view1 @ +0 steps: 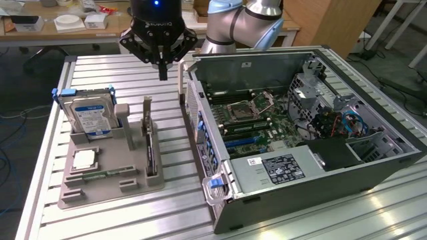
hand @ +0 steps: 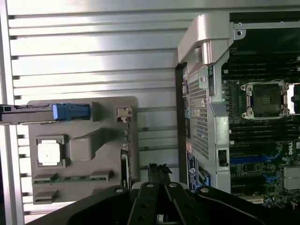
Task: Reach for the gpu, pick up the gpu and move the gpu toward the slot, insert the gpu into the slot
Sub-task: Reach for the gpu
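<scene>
The gripper [view1: 162, 75] hangs over the bench [view1: 120, 75] with its fingers pressed together, and it holds nothing. The gpu [view1: 151, 150] stands on its long edge in a grey holder [view1: 100, 192], nearer to the camera than the gripper and apart from it. In the same holder, on the exterior view's left, stands a hard drive [view1: 90, 117]. The slot [view1: 241, 141] is a blue strip on the green motherboard inside the open case [view1: 320, 185], on the exterior view's right of the holder.
</scene>
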Robot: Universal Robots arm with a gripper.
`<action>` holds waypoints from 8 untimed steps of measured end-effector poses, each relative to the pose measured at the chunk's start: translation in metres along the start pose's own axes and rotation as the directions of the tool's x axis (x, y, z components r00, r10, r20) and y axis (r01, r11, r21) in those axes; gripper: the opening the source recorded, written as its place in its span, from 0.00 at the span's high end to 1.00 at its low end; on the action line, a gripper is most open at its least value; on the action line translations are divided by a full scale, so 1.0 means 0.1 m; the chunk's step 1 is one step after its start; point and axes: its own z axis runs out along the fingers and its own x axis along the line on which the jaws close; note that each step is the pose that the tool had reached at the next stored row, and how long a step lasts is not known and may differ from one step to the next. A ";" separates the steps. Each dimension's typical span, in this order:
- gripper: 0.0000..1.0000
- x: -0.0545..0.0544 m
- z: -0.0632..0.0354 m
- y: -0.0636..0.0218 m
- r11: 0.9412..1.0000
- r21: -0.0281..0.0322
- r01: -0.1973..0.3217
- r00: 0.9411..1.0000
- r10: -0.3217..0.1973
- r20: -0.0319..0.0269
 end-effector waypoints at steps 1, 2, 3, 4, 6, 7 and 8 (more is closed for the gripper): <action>0.90 0.01 0.000 -0.001 1.000 0.000 0.000 1.000 0.000 0.000; 0.90 0.02 0.000 -0.002 1.000 0.000 0.000 1.000 0.000 0.000; 0.90 0.02 -0.001 -0.003 1.000 0.000 0.000 1.000 0.000 0.000; 0.90 0.03 -0.001 -0.004 1.000 0.000 0.000 1.000 0.000 0.000; 0.90 0.05 -0.001 -0.005 1.000 0.000 0.000 1.000 0.000 0.000; 0.90 0.05 -0.001 -0.006 1.000 0.000 0.000 1.000 0.000 0.000; 0.90 0.06 -0.002 -0.007 1.000 0.000 0.000 1.000 0.000 0.000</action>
